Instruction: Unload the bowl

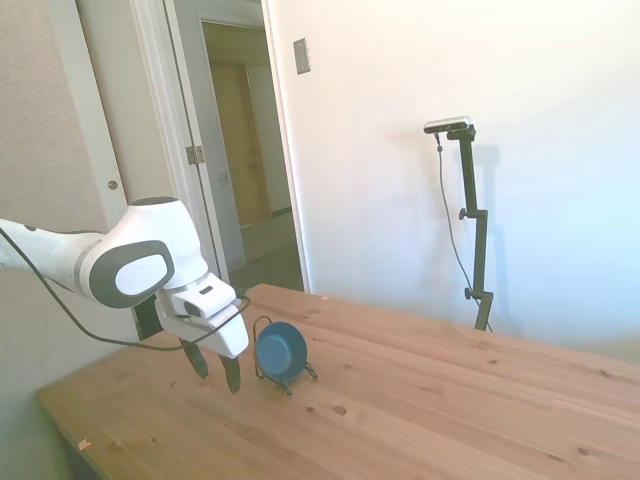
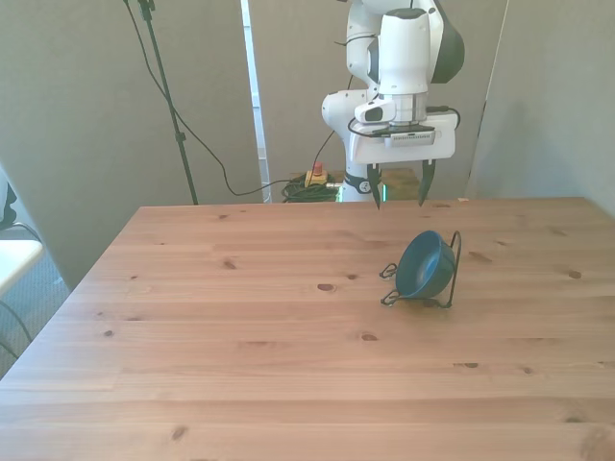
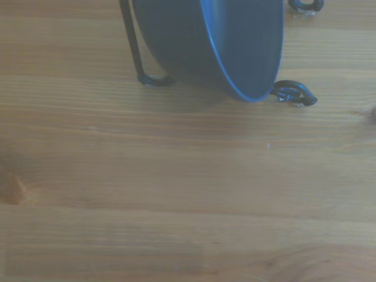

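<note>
The dark blue bowl [image 1: 281, 347] [image 2: 424, 265] stands on edge, leaning in a thin black wire stand [image 1: 296, 376] [image 2: 452, 271] on the wooden table. In the front view it is right of the middle, its hollow facing that view's left. My gripper [image 1: 214, 369] [image 2: 399, 192] hangs open and empty above the table's far edge, behind the bowl and apart from it. The wrist view shows the bowl [image 3: 235, 41] from close by, with a wire foot [image 3: 294, 93] beside its rim.
The wooden table [image 2: 240, 346] stretches wide toward the front view's left and near edge. A doorway [image 1: 245, 150] opens behind the arm in the side view. Cables [image 2: 307, 182] lie on the floor by the robot's base.
</note>
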Motion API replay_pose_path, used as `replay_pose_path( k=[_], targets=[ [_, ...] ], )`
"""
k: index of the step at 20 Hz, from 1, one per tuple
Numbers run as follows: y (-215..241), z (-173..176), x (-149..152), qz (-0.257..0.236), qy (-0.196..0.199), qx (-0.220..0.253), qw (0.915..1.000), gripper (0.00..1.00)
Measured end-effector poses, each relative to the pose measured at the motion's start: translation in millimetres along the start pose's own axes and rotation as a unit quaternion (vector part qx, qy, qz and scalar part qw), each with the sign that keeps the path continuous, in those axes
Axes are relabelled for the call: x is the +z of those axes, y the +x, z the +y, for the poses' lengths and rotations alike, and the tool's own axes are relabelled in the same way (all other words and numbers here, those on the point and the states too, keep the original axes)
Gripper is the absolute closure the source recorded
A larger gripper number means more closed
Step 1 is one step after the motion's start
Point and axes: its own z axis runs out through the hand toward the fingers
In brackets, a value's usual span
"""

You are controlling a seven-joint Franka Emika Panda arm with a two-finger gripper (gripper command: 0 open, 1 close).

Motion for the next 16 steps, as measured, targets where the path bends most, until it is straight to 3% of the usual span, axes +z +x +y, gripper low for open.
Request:
replay_pose_path(
  k=[5, 12, 16],
  targets=[
    [2, -2, -1, -0.001, 0.002, -0.003, 1.0000, 0.00],
    [30, -25, 0, -0.017, 0.064, -0.075, 0.9950, 0.00],
    [58, -43, 4, -0.018, 0.079, -0.098, 0.9919, 0.00]
  ],
)
